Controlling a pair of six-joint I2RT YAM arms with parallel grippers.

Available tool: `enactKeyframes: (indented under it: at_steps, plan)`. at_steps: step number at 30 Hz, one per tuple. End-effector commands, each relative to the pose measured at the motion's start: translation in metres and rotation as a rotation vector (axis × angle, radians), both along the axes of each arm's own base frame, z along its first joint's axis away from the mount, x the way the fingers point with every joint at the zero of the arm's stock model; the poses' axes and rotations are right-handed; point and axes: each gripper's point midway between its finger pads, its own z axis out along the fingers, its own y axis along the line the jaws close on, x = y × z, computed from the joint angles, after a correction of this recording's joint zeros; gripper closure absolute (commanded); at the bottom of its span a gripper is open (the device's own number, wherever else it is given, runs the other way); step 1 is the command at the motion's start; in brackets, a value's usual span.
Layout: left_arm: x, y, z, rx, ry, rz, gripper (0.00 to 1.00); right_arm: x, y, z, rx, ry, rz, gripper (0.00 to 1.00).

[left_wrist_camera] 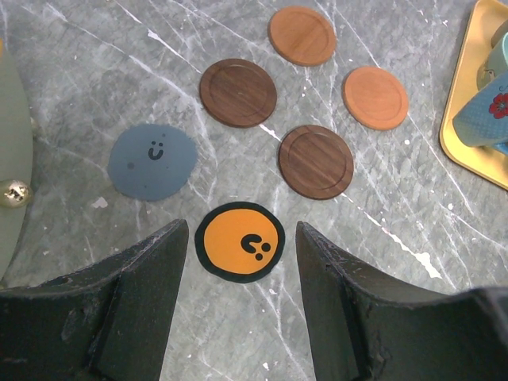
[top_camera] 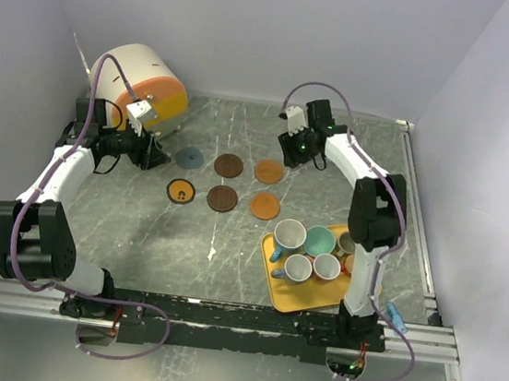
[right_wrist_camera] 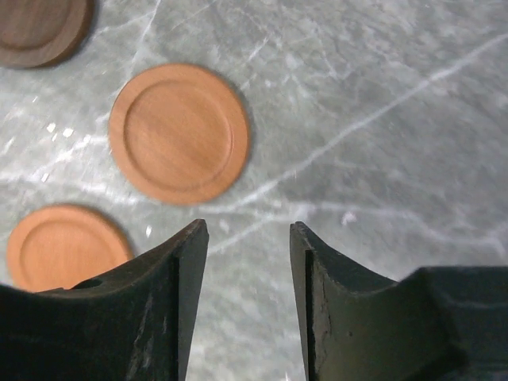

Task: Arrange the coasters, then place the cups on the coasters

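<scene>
A grey-green marble-patterned tabletop point(top_camera: 243, 133) with white veins filled an enclosure of plain pale walls point(top_camera: 275, 26), and a metal rail point(top_camera: 416, 210) ran along its right edge. At the far left corner lay a big white-and-orange cylinder point(top_camera: 142, 84) on its side.

Six thin round coasters lay flat on the stone in two rows of three, none touching. The far row held a slate-blue coaster point(top_camera: 189, 156) with a small face drawn on it, a dark brown wooden coaster point(top_camera: 229, 165) and an orange wooden coaster point(top_camera: 268, 170). The near row held a yellow-orange coaster with a dark rim point(top_camera: 180, 191), a second dark brown coaster point(top_camera: 222, 198) and a second orange coaster point(top_camera: 265, 206).

The small handled cups point(top_camera: 289, 236) stood crowded on a yellow rectangular tray point(top_camera: 275, 291) at the near right, beside the right arm's base and close to the coasters. None sat on a coaster.

The left gripper point(left_wrist_camera: 242, 230) hung over the left end of the rows, jaws apart and empty, with the yellow-orange disc showing between its black fingers point(left_wrist_camera: 135, 294) in the wrist view. The right gripper point(right_wrist_camera: 247, 228) hung near the far orange coaster, jaws likewise parted over bare stone, holding nothing.
</scene>
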Motion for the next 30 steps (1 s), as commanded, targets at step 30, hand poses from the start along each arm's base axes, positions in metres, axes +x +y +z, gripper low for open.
enactKeyframes:
  at_steps: [30]
  plan:
    - [-0.008, 0.001, 0.022, 0.057, -0.109, 0.032, 0.1, -0.227, -0.017, 0.051, -0.18, 0.039, 0.506, 0.43]
